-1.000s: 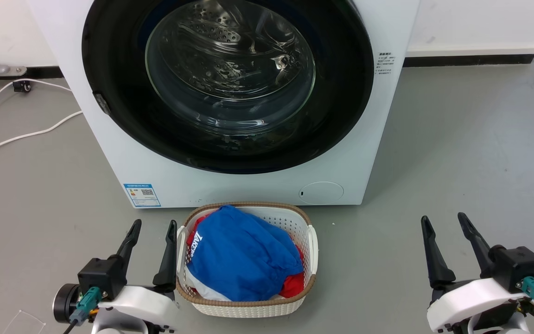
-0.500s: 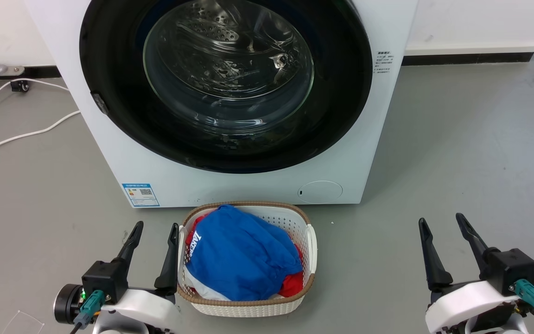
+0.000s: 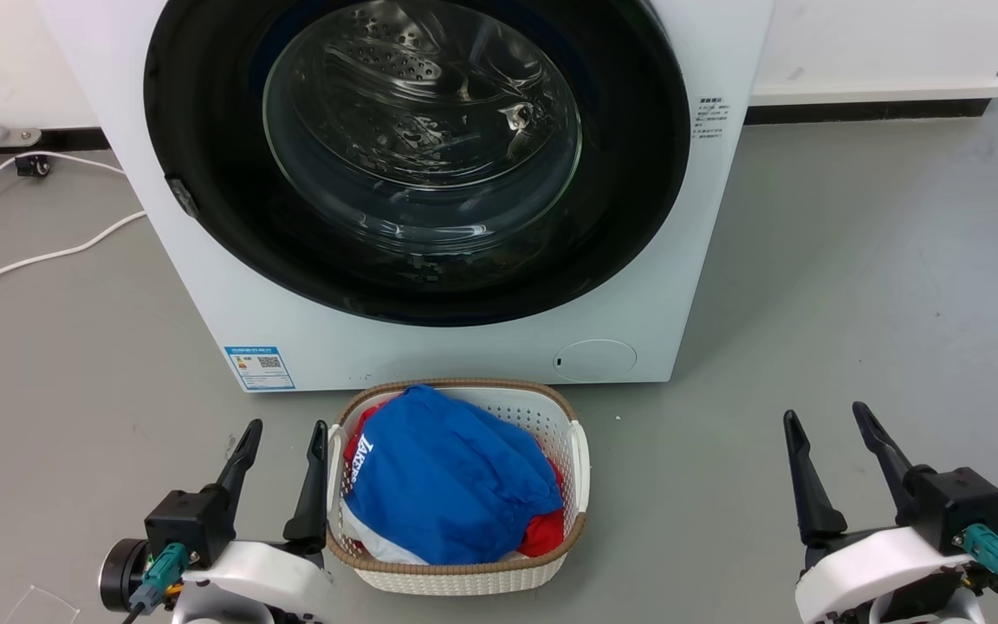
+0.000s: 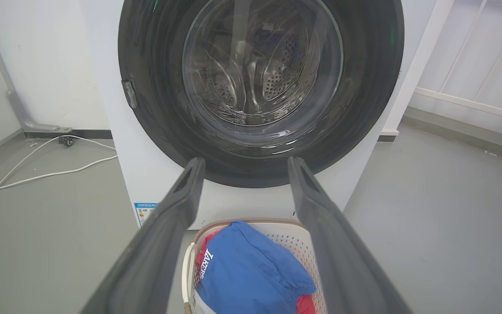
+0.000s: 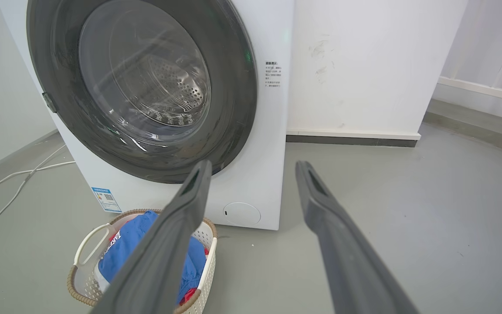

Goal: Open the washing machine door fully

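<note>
glossy black washing machine door (image 3: 204, 130) apparently shut flush.

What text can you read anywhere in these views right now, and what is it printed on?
"LAKERS": white letters on the blue garment in the basket.
Blue-bordered sticker, low on the washing machine front: it shows a QR code, but the print is too small to read.
Small label on the machine front, beside the washing machine door: a few lines of print, too small to read.
</note>
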You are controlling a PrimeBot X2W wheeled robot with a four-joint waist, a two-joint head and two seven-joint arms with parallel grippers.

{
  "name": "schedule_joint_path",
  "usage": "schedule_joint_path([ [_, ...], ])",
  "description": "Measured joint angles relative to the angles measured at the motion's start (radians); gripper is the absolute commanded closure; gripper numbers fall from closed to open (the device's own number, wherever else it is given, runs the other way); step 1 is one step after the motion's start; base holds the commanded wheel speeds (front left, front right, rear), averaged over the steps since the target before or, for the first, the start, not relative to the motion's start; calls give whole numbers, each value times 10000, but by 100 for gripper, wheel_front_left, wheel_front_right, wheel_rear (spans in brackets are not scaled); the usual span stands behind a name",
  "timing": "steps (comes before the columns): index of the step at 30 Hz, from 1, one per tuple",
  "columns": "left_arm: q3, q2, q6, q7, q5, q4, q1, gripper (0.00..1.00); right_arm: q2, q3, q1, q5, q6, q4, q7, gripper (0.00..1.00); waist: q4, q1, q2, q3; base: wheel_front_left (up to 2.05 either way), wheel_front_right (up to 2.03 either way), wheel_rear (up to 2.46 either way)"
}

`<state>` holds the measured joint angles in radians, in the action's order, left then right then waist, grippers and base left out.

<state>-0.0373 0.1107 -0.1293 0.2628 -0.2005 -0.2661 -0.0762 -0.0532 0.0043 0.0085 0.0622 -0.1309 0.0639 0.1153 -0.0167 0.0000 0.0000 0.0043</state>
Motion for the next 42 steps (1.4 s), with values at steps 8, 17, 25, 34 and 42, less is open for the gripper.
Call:
schedule_joint_path([
  [8,13,-6,-13,0,-50,-58,-8,0,6,-35,0,500,0,35,12,100,3,0,0,0,0,0,0],
  [17,146,-127,-15,0,-36,-105,-76,0,19,-558,-106,5269,2,405,-240,100,52,0,0,-32,0,0,0],
  [25,182,-211,-13,0,163,61,-138,0,19,-1546,-795,8404,2,725,-905,100,67,0,0,158,0,0,0],
  [34,94,-105,-15,2,568,506,-498,0,-343,-3381,-2908,11242,2,2042,-2418,100,75,0,0,838,0,0,0],
  [42,44,-98,-15,2,650,930,-976,0,-1141,-4253,-5359,12121,4,4142,-4309,100,236,0,0,1672,0,0,0],
])
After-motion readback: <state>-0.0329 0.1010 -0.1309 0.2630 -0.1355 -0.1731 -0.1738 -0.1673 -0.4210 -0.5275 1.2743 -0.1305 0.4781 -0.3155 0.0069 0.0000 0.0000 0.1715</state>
